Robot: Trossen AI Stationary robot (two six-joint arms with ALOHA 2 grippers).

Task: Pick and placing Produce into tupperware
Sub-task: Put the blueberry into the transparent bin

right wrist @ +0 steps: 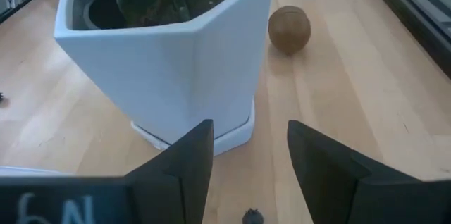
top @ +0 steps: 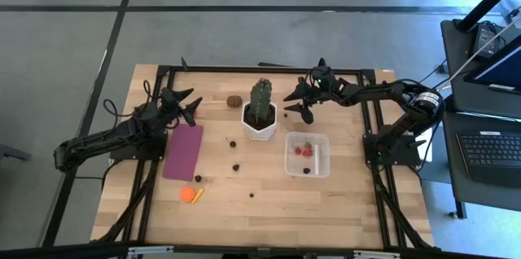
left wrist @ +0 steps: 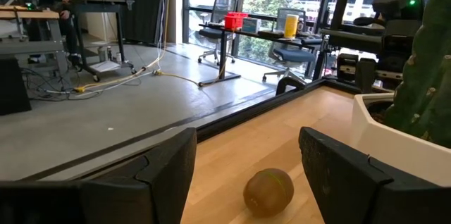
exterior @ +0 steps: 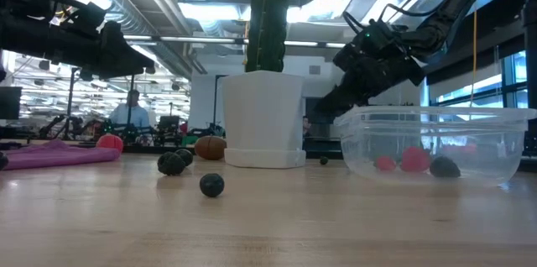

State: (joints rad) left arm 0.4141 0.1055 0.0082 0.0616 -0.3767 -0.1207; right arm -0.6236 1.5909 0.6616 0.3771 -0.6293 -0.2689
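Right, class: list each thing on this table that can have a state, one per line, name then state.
Tupperware: lid off, upright, a few red and dark pieces inside.
Cactus pot: upright, cactus standing in it.
Purple mat: lying flat.
Kiwi: loose on the table, untouched.
Left gripper: open, empty.
Right gripper: open, empty.

clear squarish tupperware seen upright, lid off, on table's right half. three red pieces and one dark piece held inside. brown kiwi-like oval lying near far edge. dark berries scattered mid-table, well apart. bright orange piece resting toward near left, outside box.
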